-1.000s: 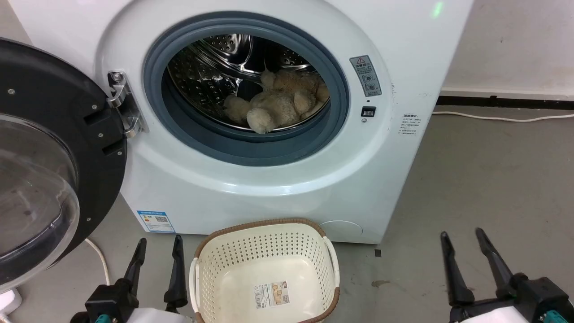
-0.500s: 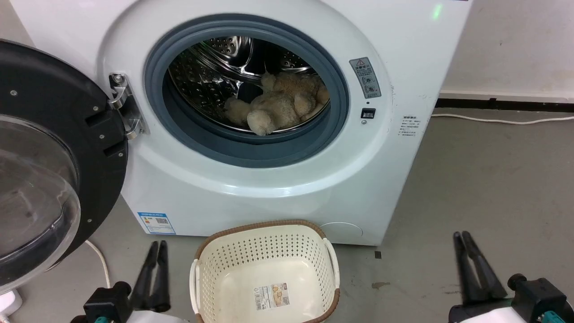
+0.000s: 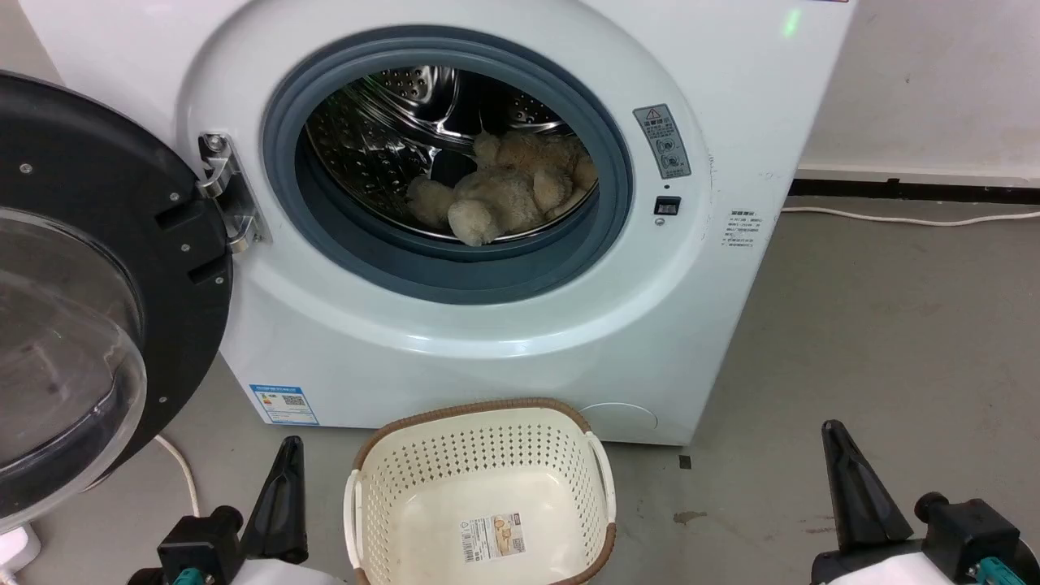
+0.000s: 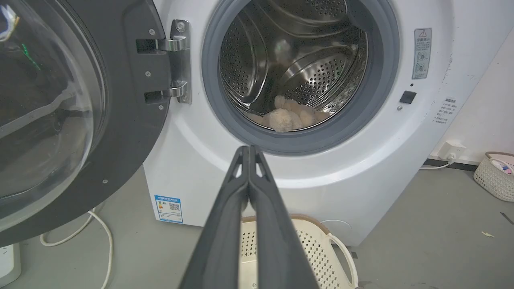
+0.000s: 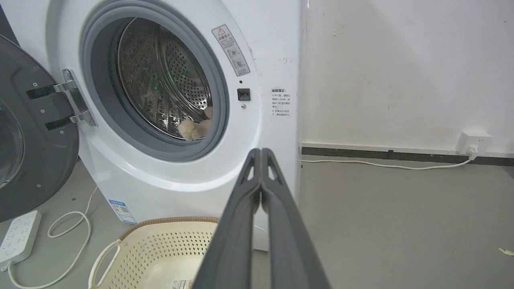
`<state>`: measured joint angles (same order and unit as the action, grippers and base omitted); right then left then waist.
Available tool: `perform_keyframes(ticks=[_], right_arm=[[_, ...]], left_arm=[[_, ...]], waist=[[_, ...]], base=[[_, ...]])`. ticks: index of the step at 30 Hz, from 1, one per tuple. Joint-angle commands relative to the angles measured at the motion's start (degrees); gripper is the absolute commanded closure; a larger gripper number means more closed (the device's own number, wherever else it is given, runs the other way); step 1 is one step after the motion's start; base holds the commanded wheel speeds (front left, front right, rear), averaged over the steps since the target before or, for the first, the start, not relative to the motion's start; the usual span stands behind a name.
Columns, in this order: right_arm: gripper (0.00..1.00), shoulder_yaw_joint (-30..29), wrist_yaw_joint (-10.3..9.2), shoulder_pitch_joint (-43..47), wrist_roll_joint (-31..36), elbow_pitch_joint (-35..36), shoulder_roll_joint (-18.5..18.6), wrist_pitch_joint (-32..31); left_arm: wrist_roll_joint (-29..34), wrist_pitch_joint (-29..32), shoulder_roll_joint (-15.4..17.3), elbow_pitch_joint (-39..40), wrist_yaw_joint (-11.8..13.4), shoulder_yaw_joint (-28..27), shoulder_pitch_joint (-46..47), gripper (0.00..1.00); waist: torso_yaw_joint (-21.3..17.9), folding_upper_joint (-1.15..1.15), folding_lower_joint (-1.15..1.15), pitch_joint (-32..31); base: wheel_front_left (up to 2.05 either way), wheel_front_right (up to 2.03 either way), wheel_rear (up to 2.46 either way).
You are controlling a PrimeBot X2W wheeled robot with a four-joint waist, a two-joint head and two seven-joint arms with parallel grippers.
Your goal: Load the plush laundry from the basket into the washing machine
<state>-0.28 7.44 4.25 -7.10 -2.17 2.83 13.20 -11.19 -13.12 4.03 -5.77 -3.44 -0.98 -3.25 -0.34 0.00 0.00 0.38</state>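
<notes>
ahead of and above both grippers, the plush toy (image 3: 504, 195) lies inside the steel drum (image 3: 382, 122) of the washing machine (image 3: 455, 341), heaped toward the right gripper's side of the opening, with one rounded limb pointing out toward the grey seal (image 3: 455, 276). between the two grippers, the basket (image 3: 471, 406) sits on the floor (image 3: 877, 341) just in front of the machine, with nothing in it but the label (image 3: 493, 534) on its bottom.

what has changed in the last second is the hands themselves. the left gripper (image 3: 288, 455) and the right gripper (image 3: 833, 435), whose fingers stood spread a moment ago, now have them pressed flat together on nothing, and both wrist views show the tips meeting. each hangs low beside the basket, well apart from the toy. the toy and the basket lie as they did.

empty hands drawn shut and a bare basket suggest the loading is done and the robot is settling to rest. out to the left gripper's left, the round glass door (image 3: 97, 244) stands wide open. shutting it is no part of the stated job.
</notes>
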Motion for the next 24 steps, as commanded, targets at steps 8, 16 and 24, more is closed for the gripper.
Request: perform_keyframes(ticks=[8, 16, 24], right_arm=[[1.0, 0.03, 0.01, -0.69, 0.91, 0.35, 0.01, -1.22], [1.0, 0.05, 0.01, -0.94, 1.33, 0.48, 0.01, -2.04], [1.0, 0.07, 0.01, -1.22, 1.82, 0.62, 0.01, -2.99]], left_arm=[[1.29, 1.21, -0.21, 0.7, 0.57, 0.06, 0.59, 1.0], [1.97, 2.03, -0.28, 1.05, 0.77, 0.12, 0.78, 1.0], [2.75, 2.96, -0.35, 1.45, 0.99, 0.19, 0.98, 1.0]], waist=[[0.03, 0.0, 0.0, -0.03], [0.05, 0.0, 0.0, -0.06], [0.07, 0.0, 0.0, -0.08]], base=[[0.0, 0.0, 0.0], [0.0, 0.0, 0.0], [0.0, 0.0, 0.0]])
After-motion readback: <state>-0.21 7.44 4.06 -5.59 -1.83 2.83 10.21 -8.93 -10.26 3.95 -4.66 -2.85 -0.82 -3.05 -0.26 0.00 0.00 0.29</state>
